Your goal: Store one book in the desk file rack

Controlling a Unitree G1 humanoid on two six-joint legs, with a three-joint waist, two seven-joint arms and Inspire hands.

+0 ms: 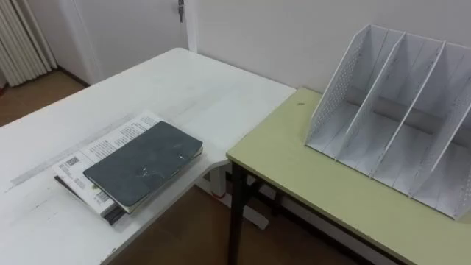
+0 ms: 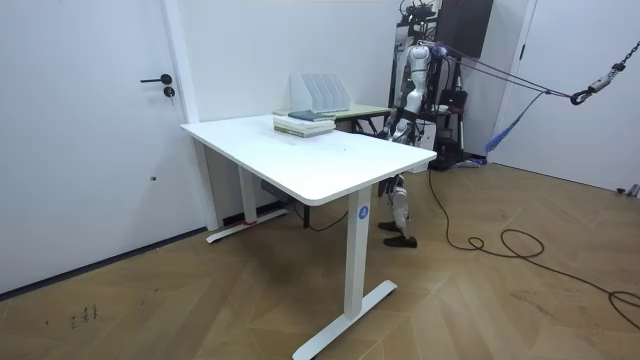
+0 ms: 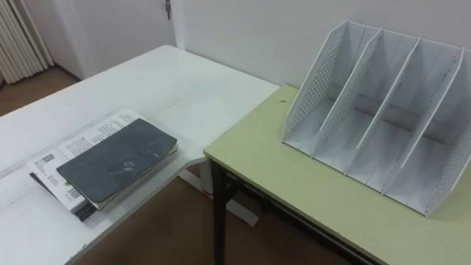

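The hands [image 2: 392, 127], low by the robot's body, are too small to tell whether they are apart or closed. The dark book [image 1: 143, 163] lies atop a stack [image 1: 85, 158] on the white surface [image 1: 184, 88]. The file rack [image 1: 397, 118] stands empty, so I judge nothing stored yet.

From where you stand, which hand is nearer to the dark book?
Left, likely: the dark book lies on the robot's left, the file rack on its right. The room view cannot place either hand exactly.
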